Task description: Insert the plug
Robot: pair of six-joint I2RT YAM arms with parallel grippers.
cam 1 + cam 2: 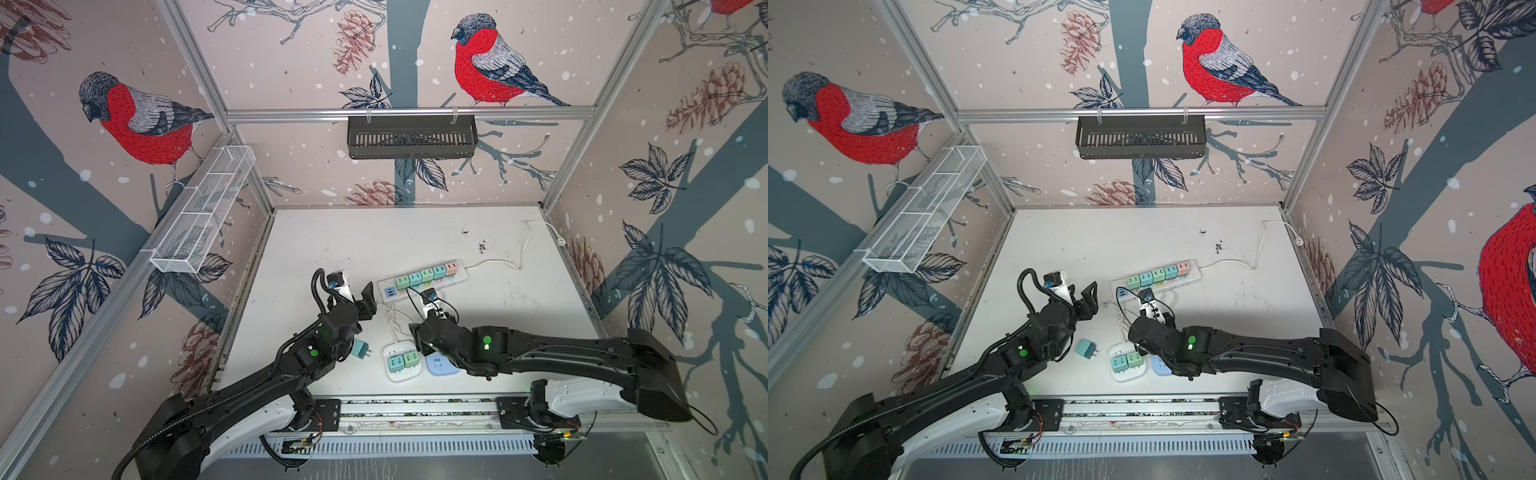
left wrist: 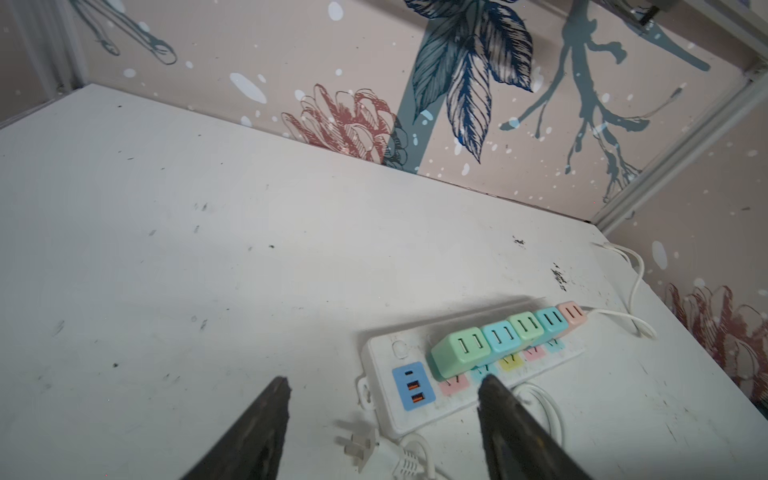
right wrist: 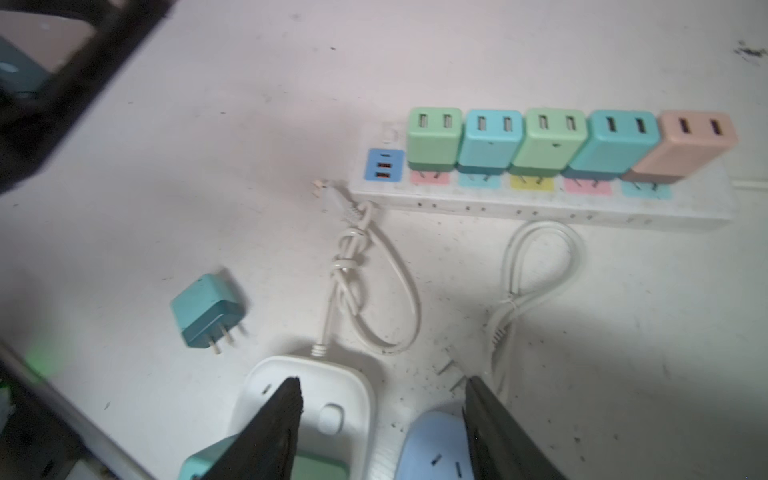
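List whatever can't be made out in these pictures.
Both top views: the right arm covers part of the blue socket.
Right wrist view: the adapters on the white socket are cut off by the picture's edge and partly hidden behind the right gripper.
Both top views: the right gripper is hidden under its own wrist.
Both top views: the far cable's plug is too small to read.

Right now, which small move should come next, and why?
Probably move the open right gripper to the loose teal adapter: it lies unplugged on its side in that arm's view, nothing holds it, and the blue socket has free slots.
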